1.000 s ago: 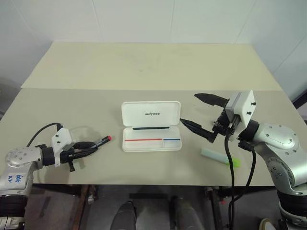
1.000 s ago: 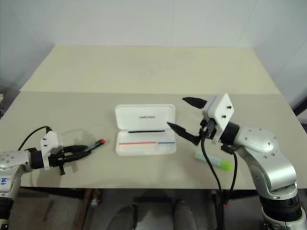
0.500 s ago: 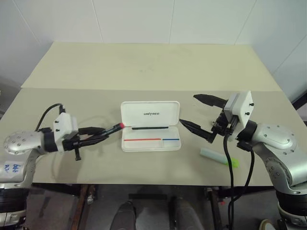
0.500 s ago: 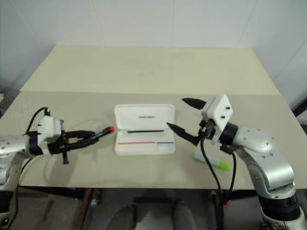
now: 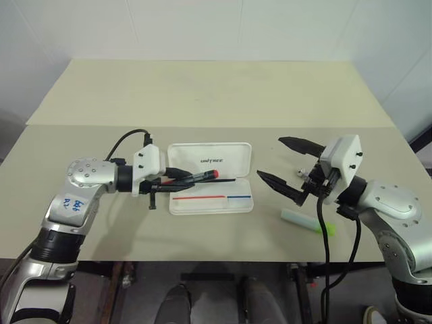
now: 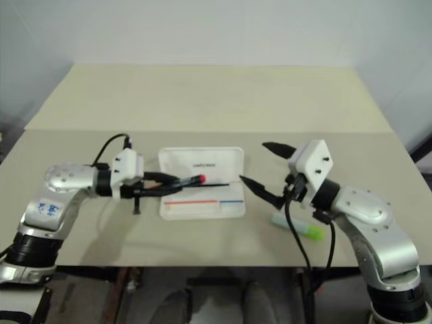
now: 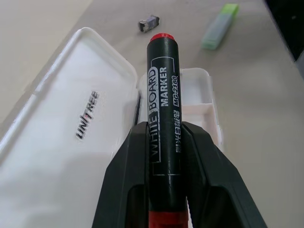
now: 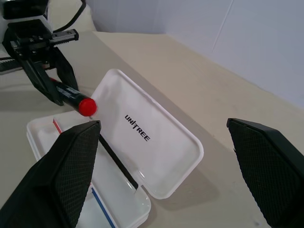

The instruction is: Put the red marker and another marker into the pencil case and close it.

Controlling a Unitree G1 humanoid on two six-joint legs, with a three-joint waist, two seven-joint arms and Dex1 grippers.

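Red marker (image 5: pixel 196 177) clamped in left tool (image 5: pixel 177 179), over pencil case (image 5: pixel 210 177).

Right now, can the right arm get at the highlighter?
Probably yes: the highlighter lies bare on the table just beside the open right gripper, nothing covering it.

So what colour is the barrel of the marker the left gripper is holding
Black with white lettering, red at the tip; the red marker shows best in the left wrist view.

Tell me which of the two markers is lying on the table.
The pale green highlighter, near the right hand. The red marker is off the table, gripped in the left hand above the open pencil case.
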